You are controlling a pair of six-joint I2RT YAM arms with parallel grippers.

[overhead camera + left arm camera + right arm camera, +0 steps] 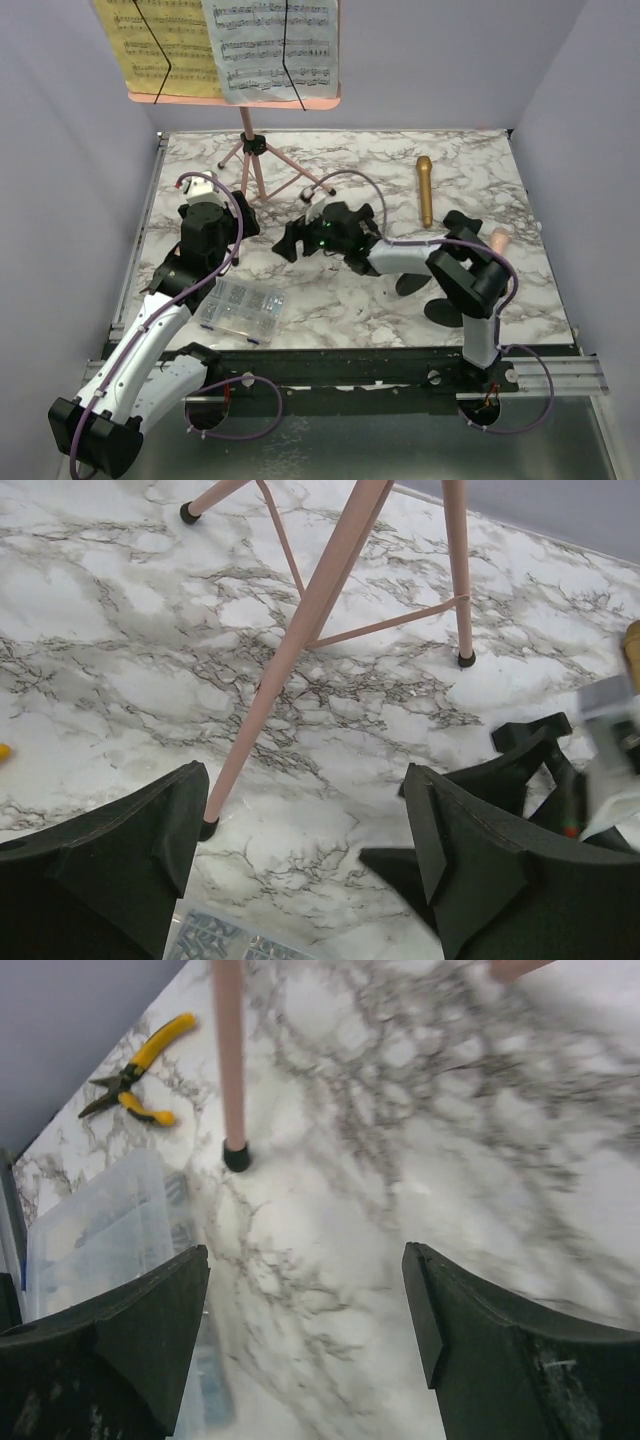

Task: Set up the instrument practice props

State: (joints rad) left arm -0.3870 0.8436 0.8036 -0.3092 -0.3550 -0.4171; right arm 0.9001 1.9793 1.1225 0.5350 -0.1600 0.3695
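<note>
The pink music rack (258, 165) stands on its tripod at the back of the marble table. A yellow page (160, 45) and a white page (275, 45) rest on its shelf. A gold microphone (425, 190) lies flat at the back right. A pink microphone (498, 239) pokes out behind the right arm, its seating hidden. Two black round mic holder bases (412, 285) (443, 313) sit partly under that arm. My left gripper (305, 850) is open beside a tripod foot (207, 828). My right gripper (305, 1330) is open over bare marble, near a tripod leg (229, 1060).
A clear compartment box of screws (240, 308) lies at the front left, seen also as the box (95, 1225) in the right wrist view. Yellow-handled pliers (140, 1070) lie beyond it. Both grippers meet close together in front of the tripod. Grey walls enclose the table.
</note>
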